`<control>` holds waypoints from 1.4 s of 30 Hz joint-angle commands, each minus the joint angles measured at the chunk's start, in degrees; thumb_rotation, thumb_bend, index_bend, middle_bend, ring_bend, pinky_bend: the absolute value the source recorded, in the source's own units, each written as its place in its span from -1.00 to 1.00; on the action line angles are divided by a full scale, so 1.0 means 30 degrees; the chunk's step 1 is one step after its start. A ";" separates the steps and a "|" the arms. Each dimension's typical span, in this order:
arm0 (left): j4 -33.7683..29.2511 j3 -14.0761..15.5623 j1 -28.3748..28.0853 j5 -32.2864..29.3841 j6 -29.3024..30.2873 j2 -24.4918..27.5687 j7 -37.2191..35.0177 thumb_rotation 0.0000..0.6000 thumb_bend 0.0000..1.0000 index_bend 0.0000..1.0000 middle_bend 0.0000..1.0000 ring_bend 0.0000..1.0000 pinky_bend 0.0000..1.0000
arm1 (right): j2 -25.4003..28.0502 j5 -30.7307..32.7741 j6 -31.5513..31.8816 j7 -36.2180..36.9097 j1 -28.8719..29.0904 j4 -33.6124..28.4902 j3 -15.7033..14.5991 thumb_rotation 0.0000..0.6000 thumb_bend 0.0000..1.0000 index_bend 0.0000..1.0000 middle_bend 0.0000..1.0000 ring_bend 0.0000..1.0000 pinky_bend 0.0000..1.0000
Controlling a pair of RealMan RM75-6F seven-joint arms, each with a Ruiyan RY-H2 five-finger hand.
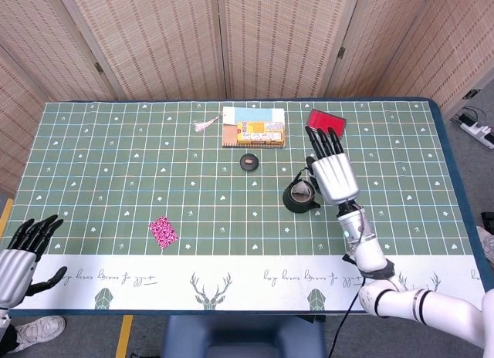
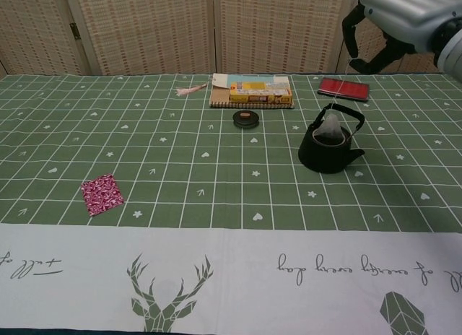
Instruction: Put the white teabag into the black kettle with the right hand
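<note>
The black kettle (image 2: 330, 150) stands open on the green cloth right of centre, also seen from above as the kettle (image 1: 299, 196). The white teabag (image 2: 332, 127) hangs in the kettle's mouth under the raised handle, its lower part inside the rim. A thin string runs up from it to my right hand (image 2: 390, 17), which pinches the string high above the kettle. From the head, my right hand (image 1: 332, 170) hovers just right of the kettle, fingers pointing away. My left hand (image 1: 21, 251) is open, off the table's near left corner.
The kettle's lid (image 2: 246, 118) lies left of the kettle. Behind it a notebook with a colourful box (image 2: 253, 91) and a pink tassel (image 2: 190, 90). A red case (image 2: 343, 88) lies at the back right. A pink patterned square (image 2: 102, 193) sits near left.
</note>
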 commanded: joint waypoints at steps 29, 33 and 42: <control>-0.0098 -0.0024 -0.0012 -0.0142 -0.0168 -0.0201 0.0689 1.00 -0.44 -1.00 -1.00 -0.87 -0.92 | -0.0385 0.0416 -0.0620 0.1271 -0.0616 0.2512 -0.0359 1.00 -0.14 0.31 -0.96 -1.00 -1.00; -0.0135 -0.0016 0.0012 -0.0101 -0.0117 -0.0253 0.0848 1.00 -0.44 -1.00 -1.00 -0.87 -0.92 | -0.0289 0.0221 -0.0698 0.1924 -0.0937 0.2824 -0.0671 1.00 -0.14 0.31 -0.95 -1.00 -1.00; -0.0177 -0.0033 -0.0053 -0.0279 -0.0399 -0.0364 0.1261 1.00 -0.44 -1.00 -1.00 -0.87 -0.92 | -0.1260 -0.0146 -0.1468 0.4442 -0.1824 0.5725 -0.1712 1.00 -0.14 0.31 -0.96 -1.00 -1.00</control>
